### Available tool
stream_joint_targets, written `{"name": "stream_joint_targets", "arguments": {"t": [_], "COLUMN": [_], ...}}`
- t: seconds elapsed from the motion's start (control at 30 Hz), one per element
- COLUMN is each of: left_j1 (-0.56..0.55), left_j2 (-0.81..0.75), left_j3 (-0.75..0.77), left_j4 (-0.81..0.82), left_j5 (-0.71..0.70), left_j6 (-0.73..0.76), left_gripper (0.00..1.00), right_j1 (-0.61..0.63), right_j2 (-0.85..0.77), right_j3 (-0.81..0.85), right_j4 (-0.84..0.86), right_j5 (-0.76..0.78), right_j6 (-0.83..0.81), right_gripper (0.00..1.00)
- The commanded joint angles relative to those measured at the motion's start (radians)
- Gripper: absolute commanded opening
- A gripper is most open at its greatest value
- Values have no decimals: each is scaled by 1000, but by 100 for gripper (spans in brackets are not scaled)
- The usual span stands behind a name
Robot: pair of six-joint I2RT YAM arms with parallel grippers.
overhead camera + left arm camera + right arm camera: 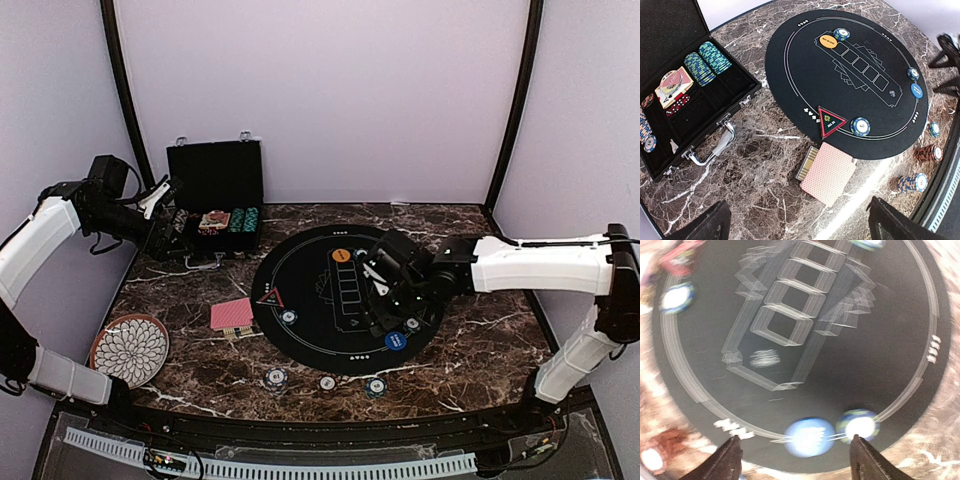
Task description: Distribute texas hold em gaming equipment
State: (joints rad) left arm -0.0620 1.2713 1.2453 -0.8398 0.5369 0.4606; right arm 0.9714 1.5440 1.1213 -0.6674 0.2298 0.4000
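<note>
The marble table [480, 350] carried a round black mat [345, 300]. The triangle marker [829, 121] pointed toward the card deck [828, 173], whose long axis ran diagonally. The right gripper [796, 460] hovered spread and empty over the blue button [809, 436]; only the left wrist view showed the left gripper [797, 222] spread.

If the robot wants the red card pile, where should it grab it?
Probably from straight above, pinching the two long edges of the card pile. It lies flat on the bare table, just outside the mat, so only its sides give the fingers anything to close on.

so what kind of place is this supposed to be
Probably a robot test booth staged as a poker table: plain pale walls enclose a dark marble tabletop carrying a round black felt poker mat and an open black hinged chip case.
</note>
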Motion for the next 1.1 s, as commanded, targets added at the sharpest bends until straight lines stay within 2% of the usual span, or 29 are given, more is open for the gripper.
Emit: {"name": "stream_joint_targets", "arguments": {"t": [0.0, 0.3, 0.5, 0.7, 0.8, 1.07], "left_j1": [-4, -4, -4, -4, -4, -4], "left_j2": [-23, -26, -33, -38, -38, -41], "left_j3": [12, -28, -30, -29, -27, -21], "left_j4": [14, 30, 18, 15, 15, 10], "left_j5": [-15, -33, -18, -14, -12, -2], "left_j6": [-5, -5, 0, 3, 3, 1], "left_gripper": [99, 99, 99, 99, 99, 99], "right_j1": [118, 271, 318, 333, 334, 342], "right_j2": [22, 85, 167, 221, 242, 281], "right_j3": [27, 105, 163, 173, 174, 175], "right_j4": [-30, 66, 59, 54, 49, 52], "right_j5": [-34, -152, -191, -215, -218, -205], "right_j6": [-6, -44, -105, -150, -157, -160], "right_gripper": [81, 95, 98, 98, 94, 91]}}
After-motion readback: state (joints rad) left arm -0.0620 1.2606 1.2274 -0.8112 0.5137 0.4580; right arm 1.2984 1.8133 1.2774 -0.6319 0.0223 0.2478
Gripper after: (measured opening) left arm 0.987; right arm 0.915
